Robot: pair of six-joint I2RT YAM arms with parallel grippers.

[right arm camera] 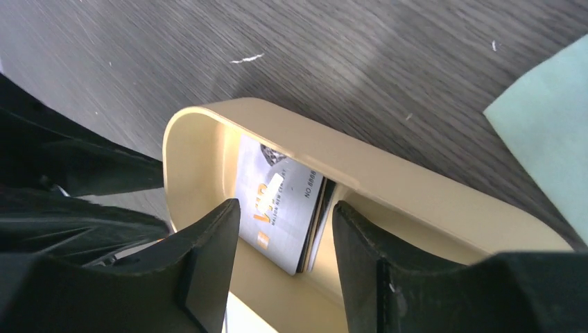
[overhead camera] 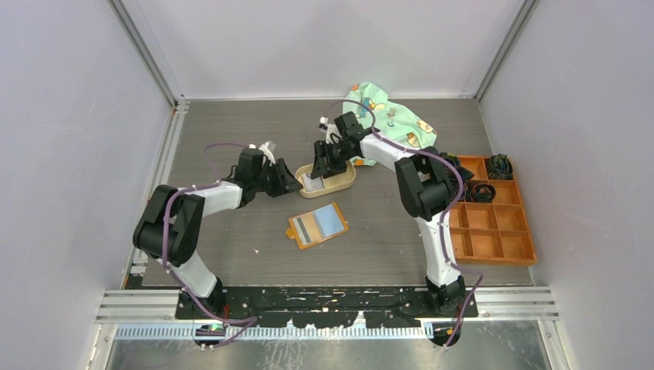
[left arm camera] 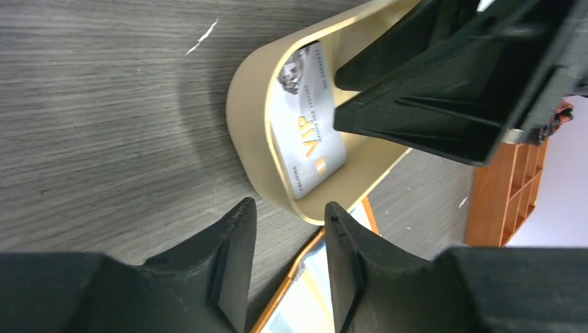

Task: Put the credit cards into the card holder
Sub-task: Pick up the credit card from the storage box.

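While the card holder [overhead camera: 293, 231] lies open and flat at table [overhead camera: 231, 254] centre, two credit cards rest on its face: striped card [overhead camera: 307, 231] at L, light-blue card [overhead camera: 330, 220] at R. A further card stack [right arm camera: 277, 205], top card marked VIP, leans inside the oval tan tray [right arm camera: 360, 177], just beyond the holder.

R gripper [right arm camera: 286, 205]: jaws approx. half open, over the tray w/ the stack showing between the fingers; contact w/ cards cannot be told.

L gripper [left arm camera: 289, 208]: jaws part open, nothing between them, just beside the tray's L end.

Green cloth [overhead camera: 389, 116] and orange compartment box [overhead camera: 493, 231] lie at R.
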